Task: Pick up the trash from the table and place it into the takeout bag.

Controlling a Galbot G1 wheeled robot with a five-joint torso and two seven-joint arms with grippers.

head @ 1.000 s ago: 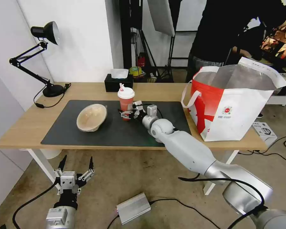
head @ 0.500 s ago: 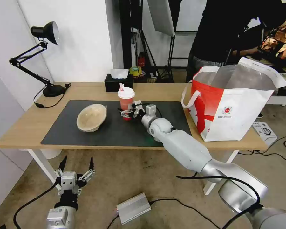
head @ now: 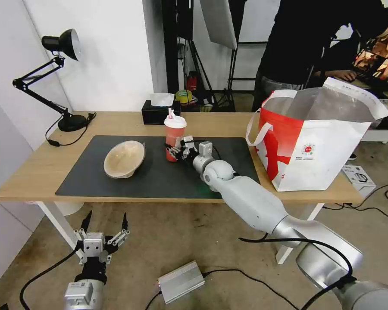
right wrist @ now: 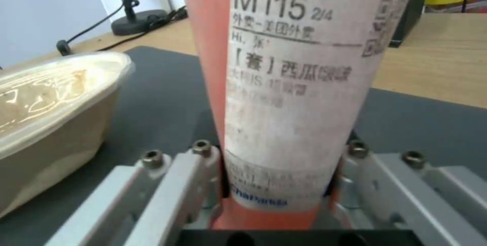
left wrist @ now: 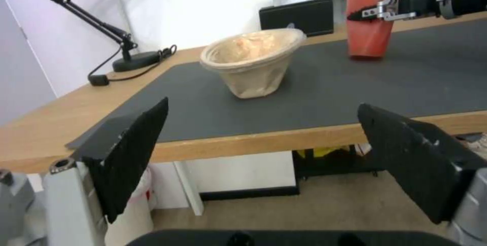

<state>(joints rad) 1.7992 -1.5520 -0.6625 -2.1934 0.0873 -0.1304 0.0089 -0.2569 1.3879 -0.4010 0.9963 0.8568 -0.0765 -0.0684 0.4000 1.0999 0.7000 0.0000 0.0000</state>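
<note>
My right gripper (head: 173,151) is shut on the lower part of the red drink cup (head: 175,138), which stands upright over the middle of the dark mat (head: 116,185). In the right wrist view its fingers (right wrist: 203,162) clamp the labelled cup (right wrist: 299,86) from both sides. I cannot tell whether the cup's base touches the mat. The tan pulp bowl (head: 124,158) rests tilted on the mat to the cup's left. At the table's (head: 34,172) right end stands the red-and-white takeout bag (head: 314,142), its mouth open. My left gripper (head: 104,224) is held open in front of the table's front edge.
A black tissue box (head: 161,113) sits behind the cup, and a black desk lamp (head: 60,43) stands at the far left corner. A person stands behind the bag. A silver box (head: 181,282) and cables lie on the floor.
The cup and my right gripper have shifted slightly to the right. The left arm, the bowl and the bag have not moved.
</note>
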